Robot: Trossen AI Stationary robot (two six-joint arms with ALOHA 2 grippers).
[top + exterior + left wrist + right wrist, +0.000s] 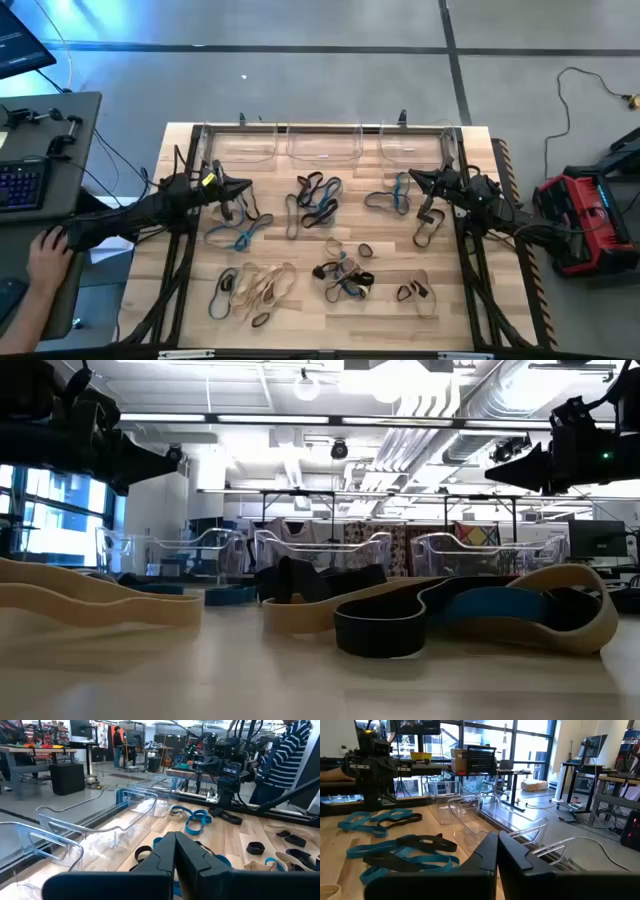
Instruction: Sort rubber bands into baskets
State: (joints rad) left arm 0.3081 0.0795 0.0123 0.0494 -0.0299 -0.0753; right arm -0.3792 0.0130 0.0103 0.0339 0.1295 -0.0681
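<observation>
The left gripper (pixel 247 187) is hovering above the left side of the pale, wood-grained worktop (pixel 390 300), its jaws pressed together and holding nothing. The right gripper (pixel 413 177) is hovering over the right side in the same way, its jaws likewise closed and empty. Both arms are pointing inward toward the middle, which suggests they are waiting at a ready pose, with sorting not yet begun.

The three clear, rounded-corner plastic baskets (pixel 325 143) are sitting in a row along the far edge of the worktop, side by side and seemingly empty, probably lined up there so that each can take one colour. Their thin transparent walls are glinting in the left wrist view (pixel 132 800) and the right wrist view (pixel 465 812).

The thin, floppy rubber bands in black, tan and blue (pixel 315 198) are lying scattered across the worktop in loose clusters, none of them in a basket. A tangle of tan loops (pixel 262 287) is lying near the front left, a mixed black and blue knot (pixel 342 272) near the front centre, and blue loops (pixel 398 192) just beside the right gripper. Seen from the low camera, the bands look flat and ribbon-like, resting on edge in soft curves (pixel 470 615); being limp and overlapping, they will probably need a careful pinch to lift singly.

A person's hand (pixel 45 258) is resting at a desk beside the worktop.
</observation>
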